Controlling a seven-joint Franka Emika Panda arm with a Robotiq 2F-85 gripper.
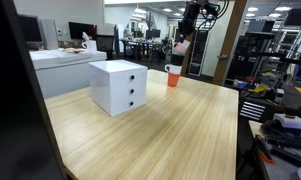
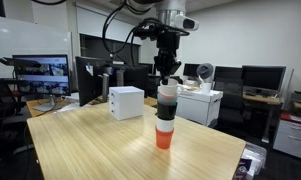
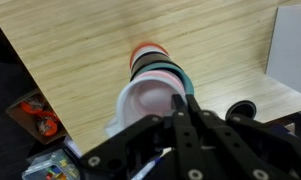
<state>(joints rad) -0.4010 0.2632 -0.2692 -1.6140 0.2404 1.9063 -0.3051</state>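
My gripper [image 3: 183, 103] is shut on the near rim of a pale pink cup [image 3: 150, 100], one finger inside the wall and one outside. Past that cup the wrist view shows the rims of a teal cup [image 3: 180, 78], a black cup [image 3: 140, 62] and an orange-red cup [image 3: 145, 48]. In an exterior view the gripper [image 1: 183, 38] holds the pink cup [image 1: 180, 47] at the top of a stack of cups that reaches down to a red cup [image 1: 173, 77] standing on the wooden table [image 1: 180, 130]. In an exterior view the gripper [image 2: 167, 78] hangs over a column of cups [image 2: 165, 120]. There I cannot tell where the held part ends.
A white box with small drawers [image 1: 118, 86] stands on the table left of the cups, also the white box [image 2: 126, 102]. The table edge [image 3: 50, 95] runs close by, with clutter [image 3: 35, 115] below it. Shelves with gear [image 1: 280, 110] and office desks with monitors [image 2: 38, 72] surround the table.
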